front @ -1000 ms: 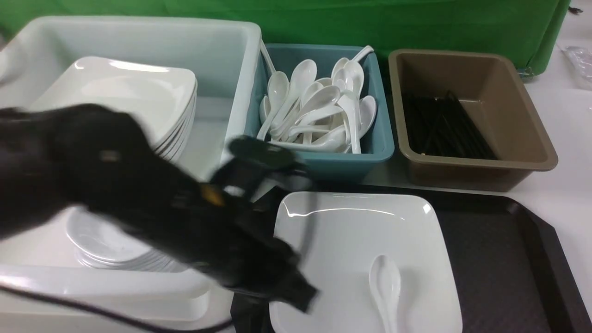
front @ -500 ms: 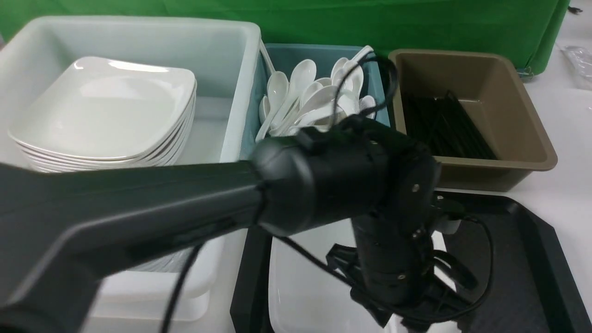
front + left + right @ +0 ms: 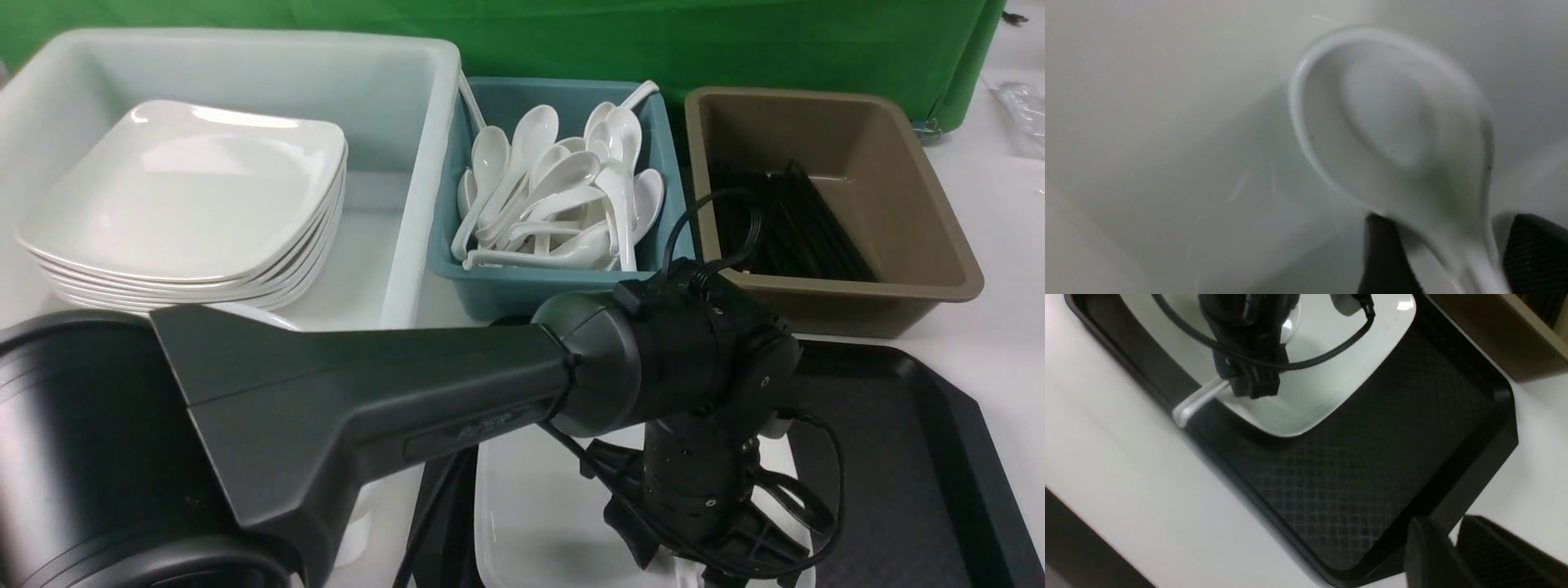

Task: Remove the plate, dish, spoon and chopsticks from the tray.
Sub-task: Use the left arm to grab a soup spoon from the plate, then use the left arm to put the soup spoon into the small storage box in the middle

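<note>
The large white plate [image 3: 531, 523] lies on the left part of the black tray [image 3: 898, 457]. My left gripper [image 3: 706, 563] points down over the plate and hides the spoon in the front view. In the left wrist view the white spoon [image 3: 1392, 122] lies on the plate [image 3: 1147, 143], its handle between my open left gripper's [image 3: 1447, 253] fingers. The right wrist view shows the spoon's handle [image 3: 1196, 402] sticking out under the left gripper [image 3: 1249, 384]. My right gripper [image 3: 1453, 539] is slightly open and empty beyond the tray's [image 3: 1351, 477] corner. No dish or chopsticks show on the tray.
A white tub [image 3: 384, 73] holds a stack of square plates [image 3: 188, 188]. A teal bin [image 3: 563, 286] holds several white spoons. A brown tub [image 3: 939, 245] holds several black chopsticks [image 3: 784, 224]. A green cloth hangs behind.
My left arm has swung from the white tub across to the plate and come down over the spoon, which it now hides in the front view.
</note>
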Motion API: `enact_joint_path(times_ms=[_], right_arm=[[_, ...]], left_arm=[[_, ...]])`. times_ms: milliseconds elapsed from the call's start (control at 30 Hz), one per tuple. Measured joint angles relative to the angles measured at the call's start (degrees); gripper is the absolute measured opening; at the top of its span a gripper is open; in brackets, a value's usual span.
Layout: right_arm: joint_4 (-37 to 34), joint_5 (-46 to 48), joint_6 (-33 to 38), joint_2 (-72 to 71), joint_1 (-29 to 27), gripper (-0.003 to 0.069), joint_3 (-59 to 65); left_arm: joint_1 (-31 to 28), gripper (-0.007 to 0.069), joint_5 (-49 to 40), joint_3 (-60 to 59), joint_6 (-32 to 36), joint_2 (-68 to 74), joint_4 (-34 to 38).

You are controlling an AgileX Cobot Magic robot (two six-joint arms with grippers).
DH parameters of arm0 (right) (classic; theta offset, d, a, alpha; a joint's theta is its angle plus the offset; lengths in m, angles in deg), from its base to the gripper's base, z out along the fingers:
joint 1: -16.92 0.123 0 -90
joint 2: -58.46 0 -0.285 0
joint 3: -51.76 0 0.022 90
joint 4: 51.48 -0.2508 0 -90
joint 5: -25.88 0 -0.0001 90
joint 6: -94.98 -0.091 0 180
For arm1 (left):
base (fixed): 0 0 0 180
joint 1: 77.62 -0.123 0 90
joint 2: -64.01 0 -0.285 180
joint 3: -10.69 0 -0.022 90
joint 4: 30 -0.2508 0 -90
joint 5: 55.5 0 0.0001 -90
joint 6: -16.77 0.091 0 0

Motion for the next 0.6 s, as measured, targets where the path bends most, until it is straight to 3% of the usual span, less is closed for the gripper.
enact_joint_path(times_ms=[67,100,133,167,333,433,600], right_arm=[[0.00,0.00,0.00,0.00,0.00,0.0143,0.00],[0.00,0.00,0.13,0.00,0.00,0.0143,0.00],[0.00,0.00,0.18,0.00,0.00,0.0143,0.00],[0.00,0.00,0.19,0.00,0.00,0.0145,0.00],[0.00,0.00,0.19,0.00,0.00,0.0154,0.00],[0.00,0.00,-0.22,0.00,0.00,0.0160,0.00],[0.00,-0.61,-2.53,0.00,0.00,0.0168,0.00]], left_arm=[[0.00,0.0309,-0.04,0.00,0.08,0.04,0.00],[-0.05,0.0211,-0.23,0.00,0.77,0.04,-0.36],[-0.05,0.0197,-0.23,0.00,0.91,0.04,-0.36],[-0.05,0.0127,-0.45,0.00,1.98,0.04,-0.36],[0.01,0.0133,-1.35,0.71,3.93,-1.49,-2.21],[-0.39,0.0133,-1.30,3.71,4.28,-5.47,-7.46],[-7.85,0.0133,6.90,11.51,6.03,-10.90,-15.31]])
